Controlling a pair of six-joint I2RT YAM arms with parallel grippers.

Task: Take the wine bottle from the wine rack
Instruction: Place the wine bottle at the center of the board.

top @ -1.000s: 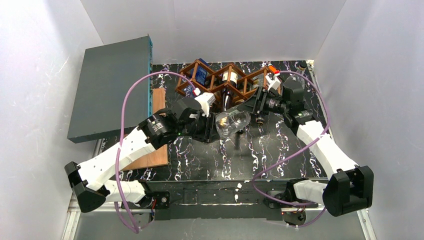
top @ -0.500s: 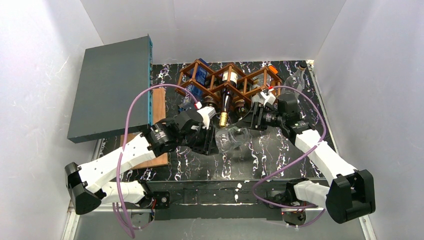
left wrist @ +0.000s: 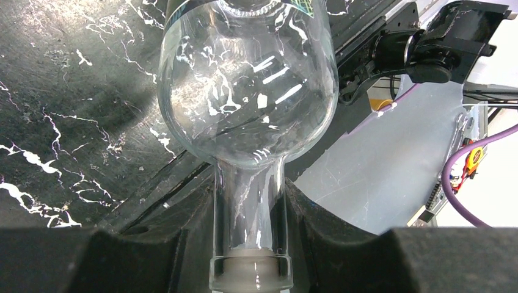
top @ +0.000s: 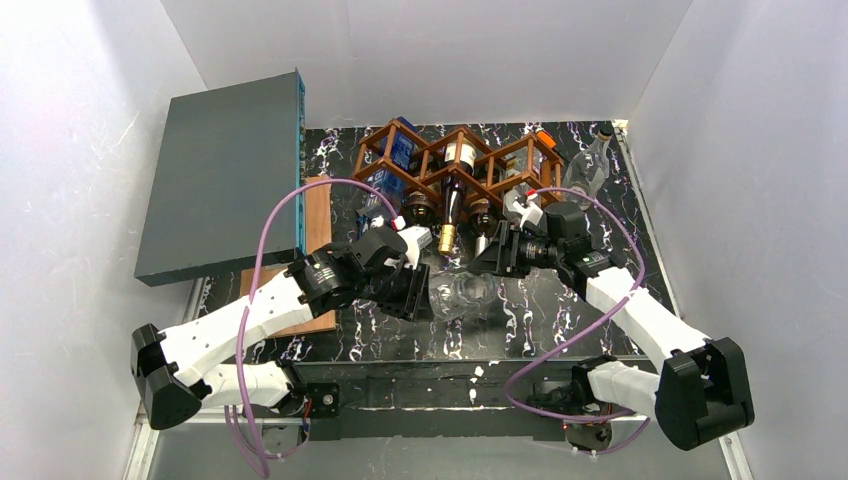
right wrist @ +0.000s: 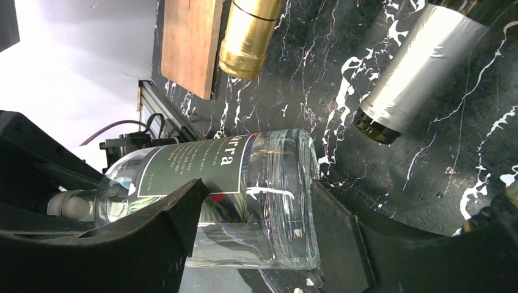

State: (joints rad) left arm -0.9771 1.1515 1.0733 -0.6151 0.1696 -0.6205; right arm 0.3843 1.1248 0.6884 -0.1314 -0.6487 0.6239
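The left gripper point(left wrist: 249, 204) pinches the slim neck of the clear glass wine bottle point(left wrist: 247, 91), which lies on its side low over the black white-veined marble tabletop point(left wrist: 55, 104), out of the rack. Past that neck, the right gripper point(right wrist: 262, 207) has a finger on either side of the base; whether they press it or merely flank it I cannot tell. If the neck pinch alone carries the weight, the heavy base may sag or swivel. It could then strike the gold-foiled bottle neck point(right wrist: 247, 36) just beyond the right fingers, in front of the brown wooden lattice wine rack point(top: 427, 150).
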